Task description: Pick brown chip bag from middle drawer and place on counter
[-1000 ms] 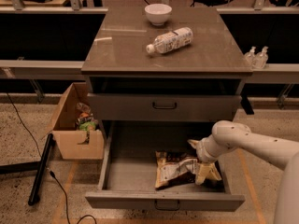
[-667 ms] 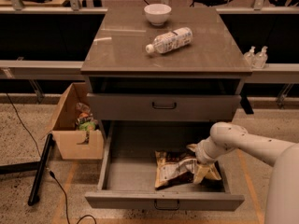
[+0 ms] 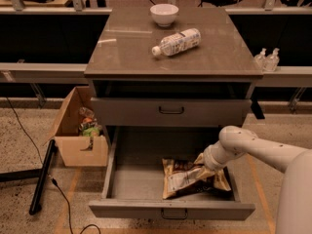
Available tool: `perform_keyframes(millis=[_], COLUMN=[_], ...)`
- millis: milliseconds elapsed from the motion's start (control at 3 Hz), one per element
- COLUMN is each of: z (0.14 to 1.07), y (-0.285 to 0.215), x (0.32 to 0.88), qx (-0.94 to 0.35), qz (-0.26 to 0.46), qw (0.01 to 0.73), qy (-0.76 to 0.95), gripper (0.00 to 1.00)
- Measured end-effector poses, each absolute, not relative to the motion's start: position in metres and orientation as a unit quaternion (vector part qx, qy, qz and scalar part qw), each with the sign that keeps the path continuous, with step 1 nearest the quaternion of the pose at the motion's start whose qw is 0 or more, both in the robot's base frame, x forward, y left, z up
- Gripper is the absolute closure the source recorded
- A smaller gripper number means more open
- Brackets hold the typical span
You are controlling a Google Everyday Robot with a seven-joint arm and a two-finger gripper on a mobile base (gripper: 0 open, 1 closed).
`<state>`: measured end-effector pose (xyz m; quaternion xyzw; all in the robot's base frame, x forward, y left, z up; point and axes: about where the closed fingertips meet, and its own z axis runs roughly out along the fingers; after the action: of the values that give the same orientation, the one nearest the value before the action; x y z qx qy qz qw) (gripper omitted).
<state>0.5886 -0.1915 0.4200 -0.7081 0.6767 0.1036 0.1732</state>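
Bag (image 3: 187, 179): lies crumpled on the floor of the drawer, in its right half and close to the front wall. It sits below and forward of the bench's front edge, toward the front right corner. It is dark brown with a white label and tan ends.
Tool (image 3: 204, 165): down inside the drawer, at the bag's upper right part and touching it. The wrist hides some of it, but it is partly open. I cannot tell whether it has hold of the bag.
Arm (image 3: 258, 150): white, reaches in from the right and bends down over the drawer's right wall.
Drawer (image 3: 170, 209): pulled out well past the bench's front edge. The left half of its floor is bare.
Upper drawer (image 3: 146, 112): closed, just under the front edge, with a dark handle at its middle.
Bench (image 3: 131, 52): glossy grey-brown top.
Bottle (image 3: 176, 42): clear with a white label, lying on its side near the bench's middle, cap toward the left edge.
Bowl (image 3: 164, 13): white, upright, near the back edge.
Box (image 3: 78, 145): open cardboard, on the floor beyond the left edge, with some packets inside.
Pump bottles (image 3: 267, 58): two, on a ledge just beyond the right edge.
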Motion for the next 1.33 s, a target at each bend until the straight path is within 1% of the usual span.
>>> perform_keyframes(millis=[333, 667, 1333], z=[0.458, 0.515, 0.645], y=[-0.195, -0.205, -0.22], x=[0.594, 0.589, 0.592], qx=[-0.699, -0.683, -0.688], qz=[0.089, 0.082, 0.12], qw=[0.205, 0.235, 0.283], qy=[0.68, 0.687, 0.657], gripper=[0.84, 1.0, 1.0])
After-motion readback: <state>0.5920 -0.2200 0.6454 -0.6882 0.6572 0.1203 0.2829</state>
